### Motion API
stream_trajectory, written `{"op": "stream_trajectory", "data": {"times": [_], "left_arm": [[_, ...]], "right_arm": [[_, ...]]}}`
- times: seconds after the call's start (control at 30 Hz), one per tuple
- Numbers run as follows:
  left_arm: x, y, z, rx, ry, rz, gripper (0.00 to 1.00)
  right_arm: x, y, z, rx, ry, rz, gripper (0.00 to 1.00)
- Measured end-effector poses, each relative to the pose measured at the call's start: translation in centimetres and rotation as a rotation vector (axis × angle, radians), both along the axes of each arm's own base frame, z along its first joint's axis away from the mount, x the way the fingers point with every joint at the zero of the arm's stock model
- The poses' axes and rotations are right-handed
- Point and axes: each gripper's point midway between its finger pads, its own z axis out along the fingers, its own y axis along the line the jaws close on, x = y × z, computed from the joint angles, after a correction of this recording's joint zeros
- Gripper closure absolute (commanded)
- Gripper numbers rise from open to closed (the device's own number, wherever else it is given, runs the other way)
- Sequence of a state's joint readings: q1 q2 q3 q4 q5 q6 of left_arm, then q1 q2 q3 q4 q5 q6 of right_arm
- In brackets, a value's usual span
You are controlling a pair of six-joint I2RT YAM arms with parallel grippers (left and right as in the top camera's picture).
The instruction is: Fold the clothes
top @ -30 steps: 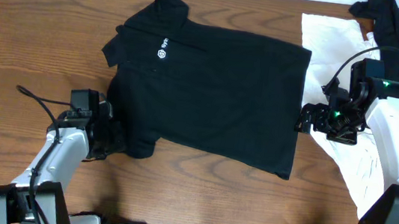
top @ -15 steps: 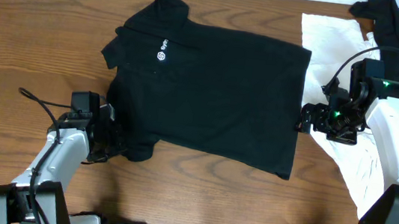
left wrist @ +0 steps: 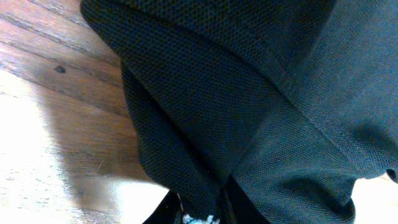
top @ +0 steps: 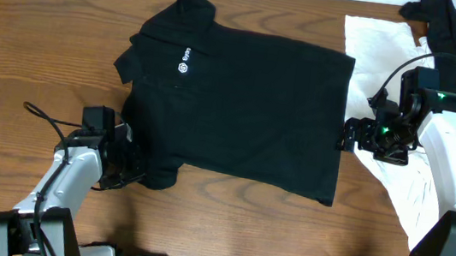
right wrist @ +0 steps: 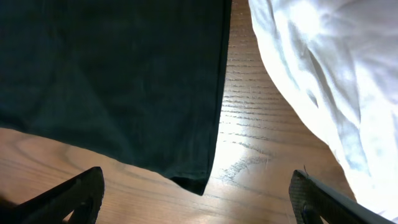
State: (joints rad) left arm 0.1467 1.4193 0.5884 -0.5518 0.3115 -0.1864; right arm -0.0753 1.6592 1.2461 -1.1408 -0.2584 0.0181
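Observation:
The black polo shirt (top: 248, 104) lies spread on the table, collar at the back left, with a small white round logo (top: 185, 67) on the chest. At the shirt's front left corner, my left gripper (top: 131, 169) is shut on a fold of the sleeve. In the left wrist view the dark fabric (left wrist: 249, 93) is pinched between the jaws of the left gripper (left wrist: 202, 214). My right gripper (top: 349, 135) hovers open at the shirt's right hem. In the right wrist view the hem corner (right wrist: 193, 177) lies between the wide-spread fingers of the right gripper (right wrist: 196, 193).
A large white wrinkled cloth (top: 384, 42) lies at the right, partly under the right arm, and shows in the right wrist view (right wrist: 323, 81). Another black garment (top: 454, 29) sits at the back right corner. Bare wood (top: 41, 29) stretches left of the shirt.
My left gripper has closed on the sleeve fold and shifted slightly toward the front, tugging that corner. The right arm has stayed where it was.

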Motion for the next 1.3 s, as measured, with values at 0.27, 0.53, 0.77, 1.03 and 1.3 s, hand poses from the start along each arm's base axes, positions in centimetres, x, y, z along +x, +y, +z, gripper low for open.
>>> {"op": "stream_trajectory", "data": {"times": [0.27,0.53,0.77,1.03,1.3], "left_arm": [[-0.1,0.8,0.5,0.050,-0.010,0.017,0.83],[0.2,2.0,2.6,0.126,-0.090,0.040,0.69],[0.0,2.3,2.6,0.144,-0.086,0.044,0.72],[0.3,2.4,2.7,0.146,-0.095,0.044,0.94],[0.1,2.0,3.6,0.130,-0.101,0.042,0.94]], "right_arm": [[0.0,0.0,0.0,0.000,-0.002,0.000,0.06],[0.1,0.0,0.0,0.000,-0.002,0.000,0.06],[0.0,0.0,0.0,0.000,-0.002,0.000,0.06],[0.0,0.0,0.0,0.000,-0.002,0.000,0.06],[-0.7,0.0,0.0,0.000,0.030,0.000,0.06]]}}
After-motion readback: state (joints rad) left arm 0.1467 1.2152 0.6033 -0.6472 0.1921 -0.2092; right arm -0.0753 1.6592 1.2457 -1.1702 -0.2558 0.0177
